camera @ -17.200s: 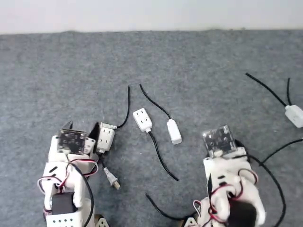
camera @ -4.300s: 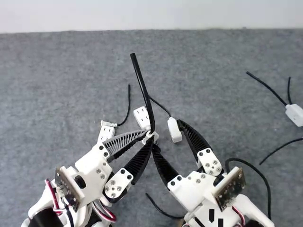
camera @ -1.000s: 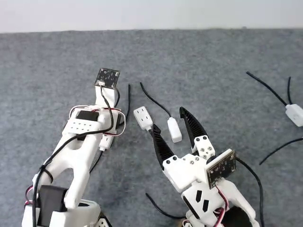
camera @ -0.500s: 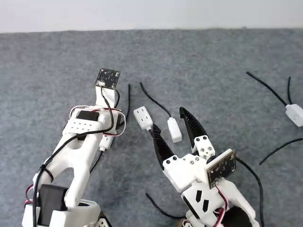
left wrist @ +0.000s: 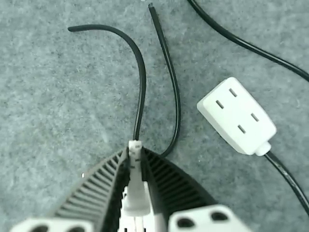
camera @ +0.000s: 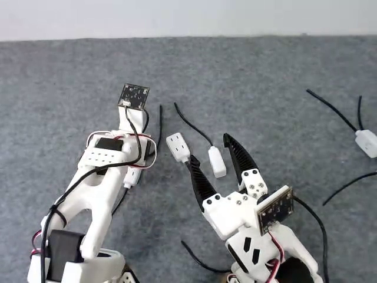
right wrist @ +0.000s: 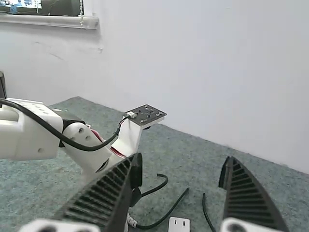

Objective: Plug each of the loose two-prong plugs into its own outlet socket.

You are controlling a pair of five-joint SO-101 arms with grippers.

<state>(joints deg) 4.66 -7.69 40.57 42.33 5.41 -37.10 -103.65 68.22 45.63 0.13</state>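
1. The left gripper (left wrist: pixel 136 153) is squeezed shut on a thin white plug (left wrist: pixel 136 193). The plug's black cord (left wrist: pixel 140 82) comes out past the finger tips and bends away over the grey mat (camera: pixel 265 76)
2. The right gripper (camera: pixel 208 147) is wide open and holds nothing. Seen from above, a small white block (camera: pixel 217 162) lies on the mat between its two black fingers (camera: pixel 200 180)
3. A white socket (left wrist: pixel 236 116) lies flat near the left gripper, with its slots facing up. A second loose cord (left wrist: pixel 170 82) lies on the mat between the held plug's cord and the socket
4. The socket's own cord (left wrist: pixel 285 176) runs off toward the right gripper and goes under one finger
5. Another white block (camera: pixel 366 143) sits well apart, at the mat's right edge, with black cords beside it
6. Count: two arms, at least five white pieces (one held, the rest on the mat), and four black cords close to the left gripper
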